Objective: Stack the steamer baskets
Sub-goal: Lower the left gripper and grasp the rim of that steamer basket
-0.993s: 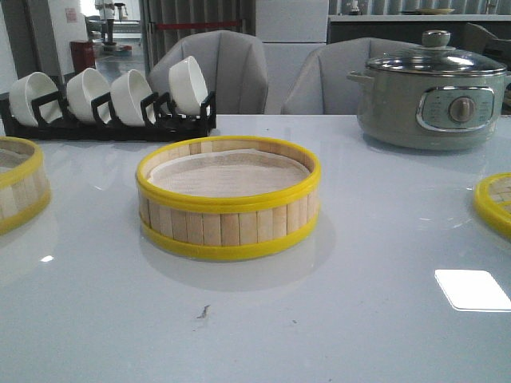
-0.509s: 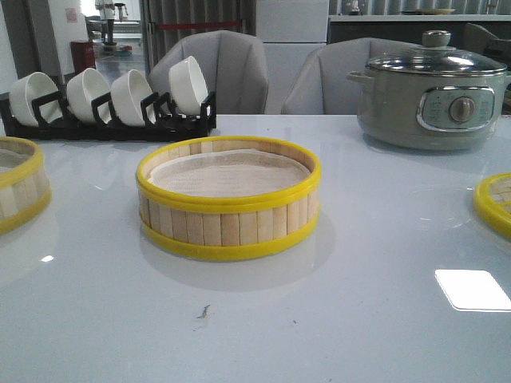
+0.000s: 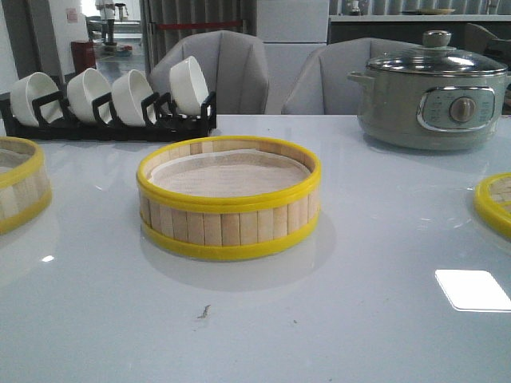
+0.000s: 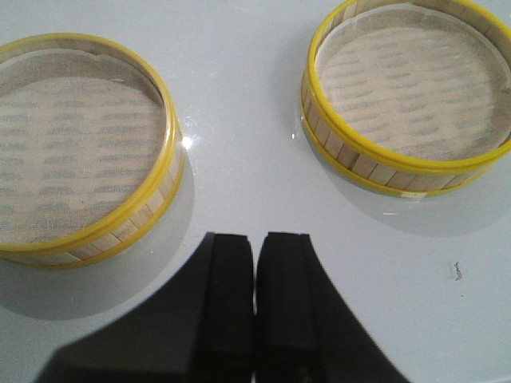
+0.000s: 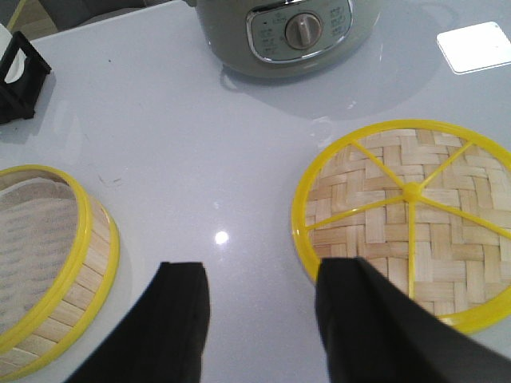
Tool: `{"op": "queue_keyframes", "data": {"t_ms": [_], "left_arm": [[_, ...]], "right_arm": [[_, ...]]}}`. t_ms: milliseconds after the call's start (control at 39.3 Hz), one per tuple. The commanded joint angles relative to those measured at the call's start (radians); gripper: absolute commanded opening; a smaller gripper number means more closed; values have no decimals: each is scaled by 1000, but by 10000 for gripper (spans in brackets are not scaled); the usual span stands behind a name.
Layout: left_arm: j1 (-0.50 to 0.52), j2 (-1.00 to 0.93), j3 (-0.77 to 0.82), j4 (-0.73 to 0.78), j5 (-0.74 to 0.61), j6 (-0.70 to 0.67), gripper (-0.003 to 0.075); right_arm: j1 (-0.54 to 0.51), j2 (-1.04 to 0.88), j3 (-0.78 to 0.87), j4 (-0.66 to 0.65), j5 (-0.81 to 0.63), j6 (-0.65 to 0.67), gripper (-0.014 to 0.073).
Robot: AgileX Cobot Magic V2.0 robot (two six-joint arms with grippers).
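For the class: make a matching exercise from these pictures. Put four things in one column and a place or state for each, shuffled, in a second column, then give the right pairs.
Things
1. centre steamer basket
2. woven lid
3. left pincer
4. right pincer

Descriptions
A. jaws open, over the bare table
B. fingers pressed together
C. lying flat at the table's right edge
D. in the table's middle, paper liner inside

Pairs: 1-D, 2-C, 3-B, 4-A

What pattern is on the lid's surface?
Woven bamboo basketweave under yellow spokes meeting at a hub, on the lid; clearest in the right wrist view.
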Motion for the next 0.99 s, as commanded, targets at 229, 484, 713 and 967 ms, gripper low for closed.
{"op": "queue_keyframes", "data": {"t_ms": [229,484,713,967], "left_arm": [[-5,-9,-26,-16,-144,-2,88],[-5,-8,-26,-25,-178,-4,89],[-5,27,-26,10,-209,-2,321],[-5,171,-26,15,-222,-2,487]], "right_arm": [[12,2,-36,-8,-48,-7,408],[12,27,-36,-84,25,-7,377],[12,42,-36,-106,38,-7,377],[12,60,-36,-106,38,-7,384]]}}
